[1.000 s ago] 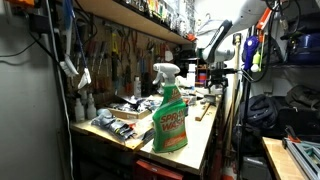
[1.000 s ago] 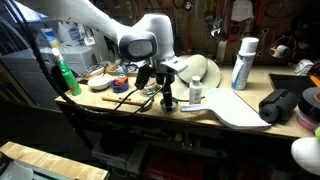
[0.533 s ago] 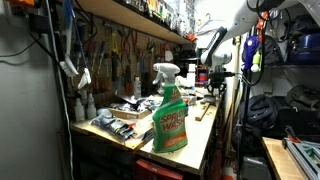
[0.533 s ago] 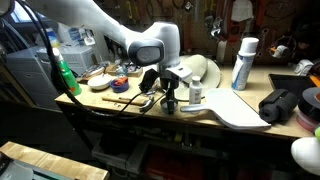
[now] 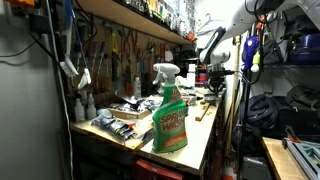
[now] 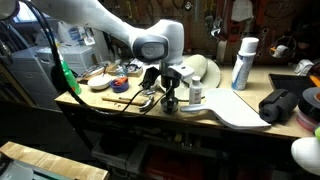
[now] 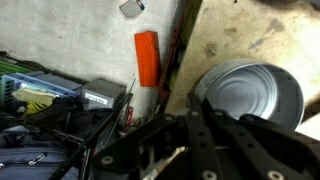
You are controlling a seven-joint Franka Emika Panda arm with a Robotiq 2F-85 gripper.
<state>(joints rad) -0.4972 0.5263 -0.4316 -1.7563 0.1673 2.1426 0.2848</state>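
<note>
My gripper [image 7: 191, 98] points down at the cluttered workbench [image 6: 232, 113], and its black fingers [image 7: 160, 120] lie close together, almost shut. The thin rim of a tin is between them. Just past the fingertips sits the round silver tin [image 7: 250, 95], and an orange block [image 7: 147, 57] lies to the left beside a dark rod. A thin metal tool [image 7: 165, 163] glints under the fingers. In both exterior views the gripper [image 6: 167, 98] [image 5: 206, 76] hangs low over the bench, next to a small white bottle [image 6: 196, 92] and a pale domed dish [image 6: 201, 69].
A green spray bottle [image 5: 170, 116] [image 6: 64, 74] stands at one end of the bench. A white spray can [image 6: 243, 63] and a black roll [image 6: 283, 105] sit at the other end. Cables [image 6: 125, 103] and a grey box [image 7: 103, 95] crowd the area beside the gripper. Tools hang on the back wall [image 5: 125, 50].
The jaws have closed from wide open to almost shut. The arm's wrist has shifted a little down toward the bench and is still moving.
</note>
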